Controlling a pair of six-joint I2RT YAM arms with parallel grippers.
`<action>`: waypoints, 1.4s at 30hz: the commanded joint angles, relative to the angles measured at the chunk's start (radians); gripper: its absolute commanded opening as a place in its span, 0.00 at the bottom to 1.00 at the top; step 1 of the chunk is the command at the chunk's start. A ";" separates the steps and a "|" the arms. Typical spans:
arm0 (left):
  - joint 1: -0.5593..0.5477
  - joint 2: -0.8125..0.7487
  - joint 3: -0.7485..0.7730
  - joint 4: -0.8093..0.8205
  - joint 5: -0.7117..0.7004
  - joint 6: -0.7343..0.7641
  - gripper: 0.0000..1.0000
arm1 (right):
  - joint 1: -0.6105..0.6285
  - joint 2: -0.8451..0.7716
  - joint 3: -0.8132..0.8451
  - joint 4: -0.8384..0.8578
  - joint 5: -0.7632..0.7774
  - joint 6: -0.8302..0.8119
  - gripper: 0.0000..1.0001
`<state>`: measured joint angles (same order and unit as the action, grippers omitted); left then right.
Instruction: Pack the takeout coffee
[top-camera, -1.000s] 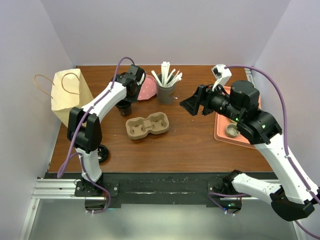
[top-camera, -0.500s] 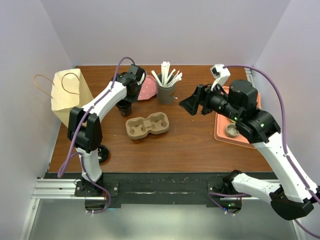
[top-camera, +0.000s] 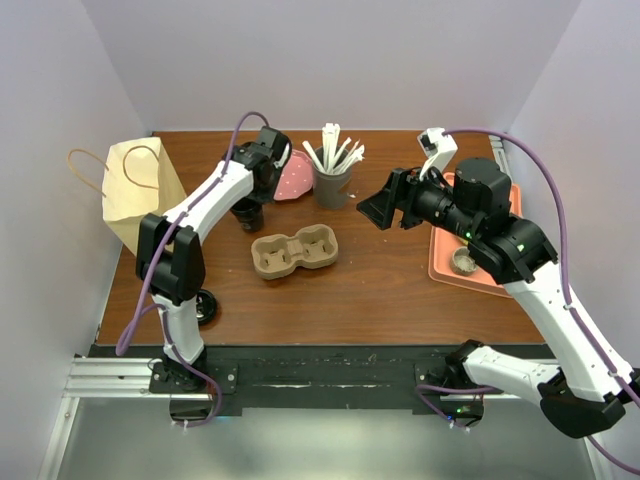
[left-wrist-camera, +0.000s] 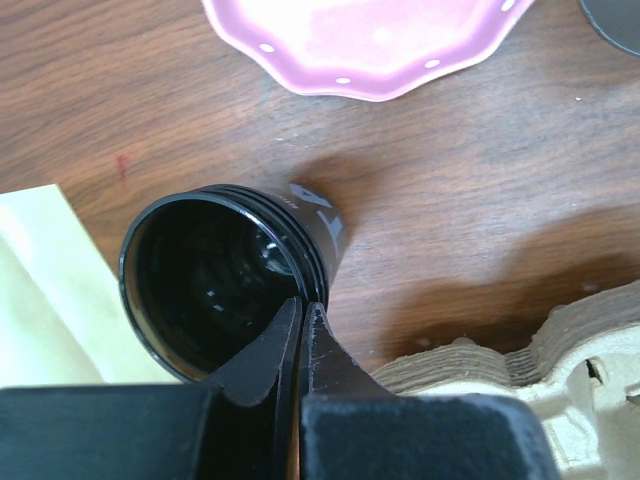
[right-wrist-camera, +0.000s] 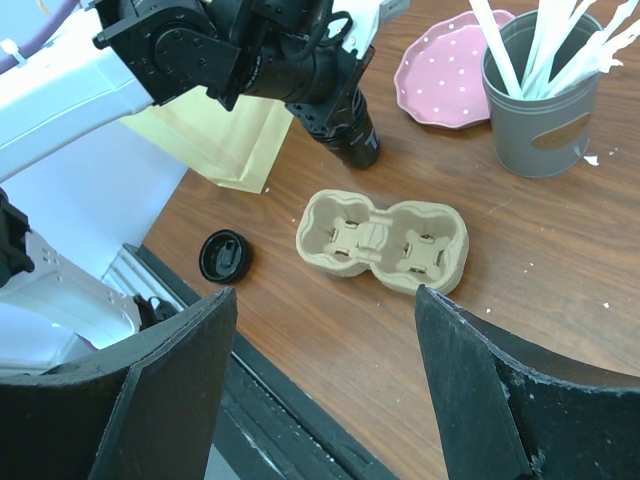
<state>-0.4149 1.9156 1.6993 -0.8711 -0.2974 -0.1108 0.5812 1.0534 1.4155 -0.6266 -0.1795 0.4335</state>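
The left gripper (left-wrist-camera: 302, 312) is shown in its own wrist view clenched on the rim of the takeout coffee (left-wrist-camera: 225, 275). One finger is set inside the mouth and one outside, with the wall pinched between them. The cup's mouth is seen open, with no lid on it, and white lettering is visible on its side. Its long axis is held close to upright, leaning a little; whether its base rests on the table cannot be told. The cardboard carrier (left-wrist-camera: 520, 370) is found just beside the cup at the lower right, the pink plate (left-wrist-camera: 370, 40) at the top, and a pale paper bag (left-wrist-camera: 40, 290) at the left.

In the top external view, the cup is seen under the left wrist, left of centre on the table (top-camera: 380, 290). The carrier lies near it, to the right and towards the arm bases, so a short carry that way is judged to be what packing calls for. The right gripper (top-camera: 378, 212) is held well apart, right of the carrier, so the left arm is by far the nearer.

In the right wrist view, the right gripper's fingers are spread wide, with nothing held between them. A loose black lid (right-wrist-camera: 224, 255) is seen lying near the table's front edge, apart from the cup.
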 joint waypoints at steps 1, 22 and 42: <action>-0.005 -0.001 0.072 -0.026 -0.060 0.003 0.00 | -0.003 -0.016 0.016 0.036 -0.023 0.007 0.75; -0.045 -0.029 0.272 -0.108 -0.192 -0.035 0.00 | -0.004 -0.004 0.036 0.010 0.008 0.045 0.73; -0.393 -0.269 0.214 -0.186 -0.049 -0.176 0.00 | -0.004 -0.061 0.118 -0.130 0.258 0.146 0.73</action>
<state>-0.7200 1.7554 1.9453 -1.0374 -0.4217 -0.2279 0.5812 1.0245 1.4647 -0.7101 -0.0292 0.5587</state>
